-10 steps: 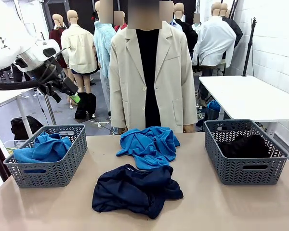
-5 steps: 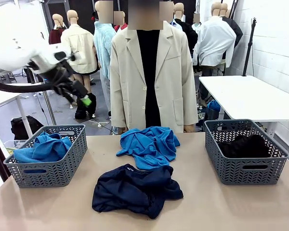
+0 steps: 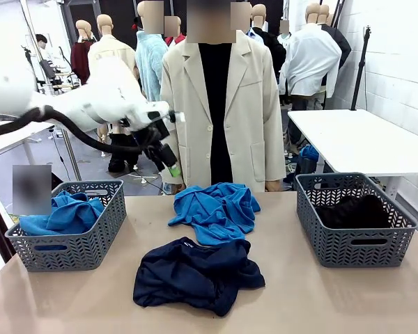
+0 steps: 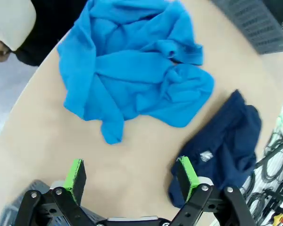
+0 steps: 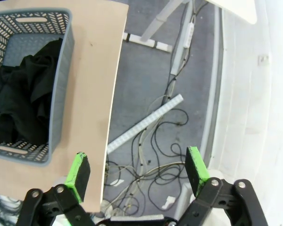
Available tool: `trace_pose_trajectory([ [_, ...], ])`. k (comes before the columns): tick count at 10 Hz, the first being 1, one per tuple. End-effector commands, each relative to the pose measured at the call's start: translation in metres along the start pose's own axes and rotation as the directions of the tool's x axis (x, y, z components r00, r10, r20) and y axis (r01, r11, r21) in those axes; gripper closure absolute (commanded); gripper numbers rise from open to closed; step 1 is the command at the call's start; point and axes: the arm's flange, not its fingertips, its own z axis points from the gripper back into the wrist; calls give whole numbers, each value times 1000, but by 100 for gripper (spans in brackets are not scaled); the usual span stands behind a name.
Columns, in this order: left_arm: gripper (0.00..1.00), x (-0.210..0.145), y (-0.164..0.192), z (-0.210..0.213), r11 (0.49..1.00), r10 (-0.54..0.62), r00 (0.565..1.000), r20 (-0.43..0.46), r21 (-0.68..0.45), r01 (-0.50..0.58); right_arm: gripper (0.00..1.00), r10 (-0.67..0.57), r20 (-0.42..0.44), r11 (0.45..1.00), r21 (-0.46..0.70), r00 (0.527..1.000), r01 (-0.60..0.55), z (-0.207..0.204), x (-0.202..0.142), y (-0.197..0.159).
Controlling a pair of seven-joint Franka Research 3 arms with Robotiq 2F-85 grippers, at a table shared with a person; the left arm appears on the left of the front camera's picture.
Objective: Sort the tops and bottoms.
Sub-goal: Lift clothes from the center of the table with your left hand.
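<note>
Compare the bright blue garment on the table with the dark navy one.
The bright blue garment is vivid; the dark navy garment is almost black. The blue one lies nearer the person, the navy one toward the near edge. The navy one shows a small white label; the blue one shows none. Both lie crumpled on the table, outside the baskets.

blue garment (image 3: 216,212), navy garment (image 3: 195,275), grey lattice basket (image 3: 355,248)

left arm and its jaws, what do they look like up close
The left arm has a smooth, rounded white shell, with a thick black cable looping beneath it. Its jaws are black, built from jointed links with silver bolts, and each finger ends in a bright green pad.
</note>
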Motion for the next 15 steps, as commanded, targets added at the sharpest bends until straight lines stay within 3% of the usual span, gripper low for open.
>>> trace_pose_trajectory([
  [1, 0, 40, 28, -16, 1000, -9, 997, -80, 29, 11, 0, 15, -11, 1000, -9, 1000, -15, 1, -2, -1],
  [5, 0, 55, 53, -87, 996, -53, 997, -59, 63, 57, 0, 15, -11, 1000, -9, 1000, -15, 1, -2, -1],
  [8, 0, 57, 70, -119, 999, -41, 998, -48, -5, 40, 0, 15, -11, 1000, -9, 1000, -15, 1, -2, -1],
  [12, 0, 55, 82, -131, 993, -36, 999, 34, -112, 39, 0, 15, -11, 1000, -9, 1000, -15, 1, -2, -1],
  [15, 59, 56, 80, -127, 990, -26, 998, 56, -139, 33, 0, 15, -11, 1000, -9, 1000, -15, 1, -2, -1],
])
